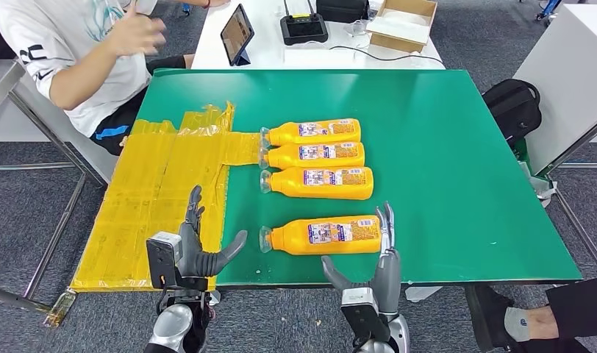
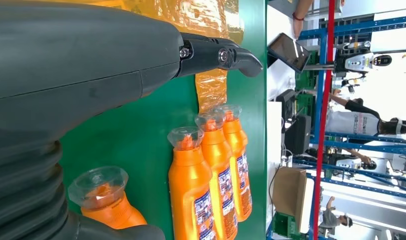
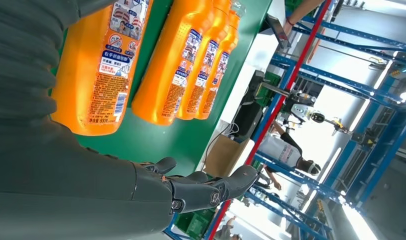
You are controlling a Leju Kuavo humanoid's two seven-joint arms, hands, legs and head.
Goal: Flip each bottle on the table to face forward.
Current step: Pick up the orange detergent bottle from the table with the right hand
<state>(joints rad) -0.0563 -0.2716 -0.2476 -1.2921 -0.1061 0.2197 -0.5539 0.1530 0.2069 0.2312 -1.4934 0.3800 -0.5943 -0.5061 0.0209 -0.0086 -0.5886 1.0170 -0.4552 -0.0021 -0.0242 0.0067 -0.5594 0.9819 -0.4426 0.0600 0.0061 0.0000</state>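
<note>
Head view: four orange bottles lie on their sides on the green table (image 1: 457,147), long axes across it, clear caps toward the yellow taped sheet (image 1: 163,184). Three (image 1: 314,133) (image 1: 314,155) (image 1: 317,182) lie close together; nearest bottle (image 1: 321,237) apart, between the hands. Left hand (image 1: 200,246) spread, empty, by its cap. Right hand (image 1: 380,257) spread, empty, fingertips at its base.

Left wrist view: left hand (image 2: 91,65) above the caps.

Right wrist view: right hand (image 3: 141,192) beside the bottle bases.

A seated person (image 1: 75,59), a tablet (image 1: 237,33), perhaps a cardboard box (image 1: 402,22).
</note>
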